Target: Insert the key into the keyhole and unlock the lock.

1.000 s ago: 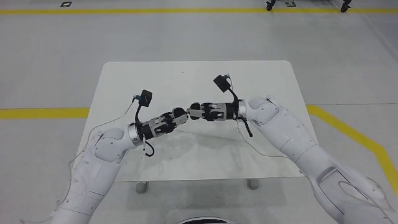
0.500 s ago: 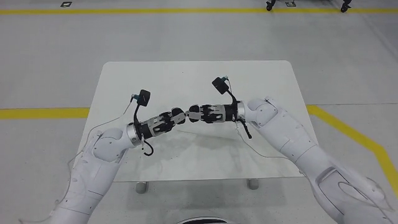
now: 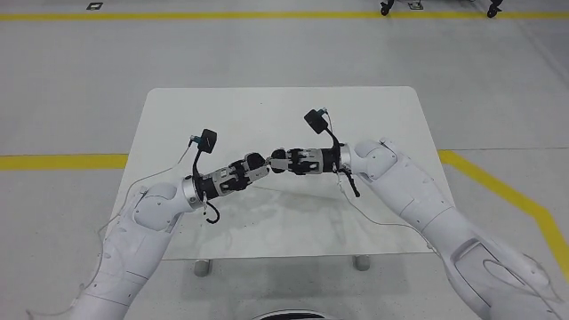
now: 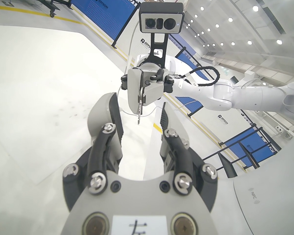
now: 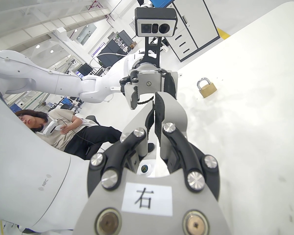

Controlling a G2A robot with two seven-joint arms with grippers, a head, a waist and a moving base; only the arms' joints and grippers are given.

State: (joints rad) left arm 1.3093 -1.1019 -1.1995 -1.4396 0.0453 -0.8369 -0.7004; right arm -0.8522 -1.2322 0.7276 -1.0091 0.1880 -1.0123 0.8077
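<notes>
My right gripper (image 4: 140,91) is shut on a thin metal key (image 4: 139,111), whose blade points toward my left gripper (image 4: 138,102). The left gripper is open, one finger on each side of the key's tip and not touching it. In the top view the two grippers meet nose to nose above the middle of the table, the left gripper (image 3: 255,165) beside the right gripper (image 3: 276,160). A brass padlock (image 5: 207,89) with a silver shackle lies flat on the table, off to one side of the shut right gripper (image 5: 154,99). In front of the right gripper hangs the open left gripper (image 5: 150,94).
The white table (image 3: 373,116) has rounded corners, and both arms are held above its surface. Grey floor with yellow lines surrounds it. Wheeled equipment stands far behind the table.
The right gripper has edged slightly toward the left gripper. Otherwise both arms hold nearly the same pose.
</notes>
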